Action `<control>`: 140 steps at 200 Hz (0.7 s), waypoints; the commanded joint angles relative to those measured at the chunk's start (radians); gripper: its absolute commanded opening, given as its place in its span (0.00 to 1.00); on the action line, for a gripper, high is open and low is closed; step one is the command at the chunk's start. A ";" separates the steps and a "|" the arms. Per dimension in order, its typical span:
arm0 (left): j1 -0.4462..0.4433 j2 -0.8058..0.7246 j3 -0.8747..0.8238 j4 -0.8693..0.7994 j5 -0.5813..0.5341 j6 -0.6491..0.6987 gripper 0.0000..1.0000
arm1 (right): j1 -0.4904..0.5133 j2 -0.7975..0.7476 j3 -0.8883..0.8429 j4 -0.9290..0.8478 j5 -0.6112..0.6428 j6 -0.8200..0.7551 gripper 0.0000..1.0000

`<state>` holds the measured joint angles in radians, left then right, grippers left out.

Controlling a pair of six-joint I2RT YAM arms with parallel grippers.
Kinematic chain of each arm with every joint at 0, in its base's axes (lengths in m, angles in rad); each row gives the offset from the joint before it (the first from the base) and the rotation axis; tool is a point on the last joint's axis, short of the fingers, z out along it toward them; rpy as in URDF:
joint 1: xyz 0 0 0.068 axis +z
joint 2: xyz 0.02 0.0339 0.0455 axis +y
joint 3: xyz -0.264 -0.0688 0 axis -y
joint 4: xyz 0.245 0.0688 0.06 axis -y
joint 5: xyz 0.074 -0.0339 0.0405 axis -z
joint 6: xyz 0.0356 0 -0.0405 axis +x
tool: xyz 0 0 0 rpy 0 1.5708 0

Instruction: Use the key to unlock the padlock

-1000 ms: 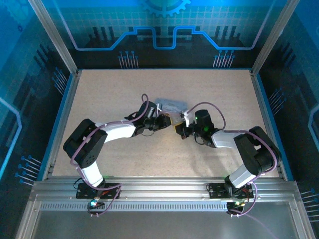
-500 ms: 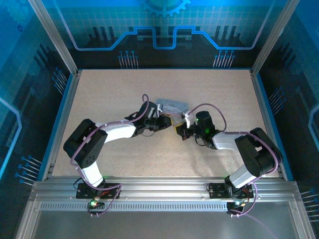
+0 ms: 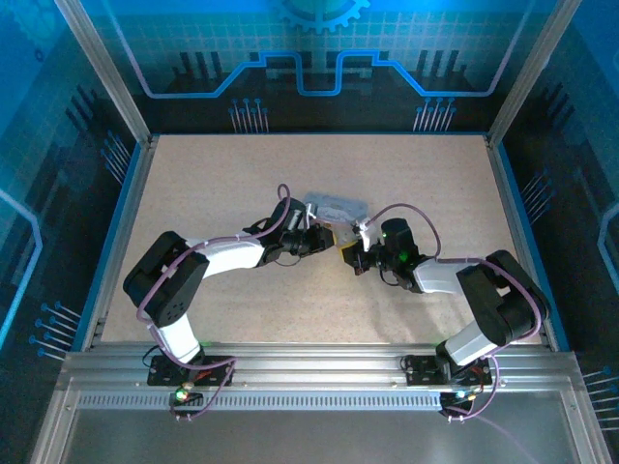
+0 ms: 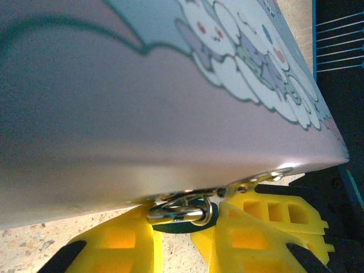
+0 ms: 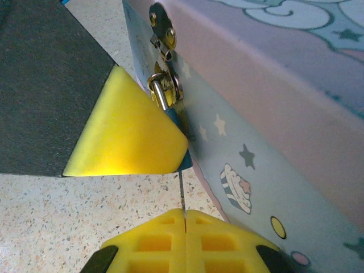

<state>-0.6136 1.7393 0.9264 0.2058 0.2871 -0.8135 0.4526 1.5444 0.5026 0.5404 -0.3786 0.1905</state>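
The padlock [image 4: 183,225], a tiny dark teal body with a silver shackle [image 4: 181,211], hangs from the hasp of the cartoon-print tin [image 4: 170,102]. My left gripper [image 4: 181,242] is shut on the padlock body, with a yellow finger on either side of it. In the right wrist view the shackle [image 5: 162,94] passes through the tin's hasp [image 5: 162,28]. A yellow left finger [image 5: 125,136] hides most of the blue body [image 5: 182,160]. My right gripper [image 5: 185,220] is shut on the key [image 5: 182,196], a thin sliver whose tip reaches the underside of the padlock.
The tin [image 3: 336,205] lies mid-table with both grippers, left [image 3: 332,235] and right [image 3: 349,252], meeting at its near edge. Speckled tabletop [image 3: 242,174] spreads all around, bounded by the blue frame walls.
The right arm has crept slightly away from the left gripper. The left arm has barely shifted and both grips are unchanged.
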 commanded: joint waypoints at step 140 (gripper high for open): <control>-0.008 -0.046 0.003 0.013 0.037 0.023 0.14 | 0.020 -0.040 -0.026 -0.003 0.002 -0.031 0.00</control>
<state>-0.6136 1.7382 0.9264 0.1909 0.2897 -0.8104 0.4599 1.5265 0.4709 0.5331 -0.3763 0.1753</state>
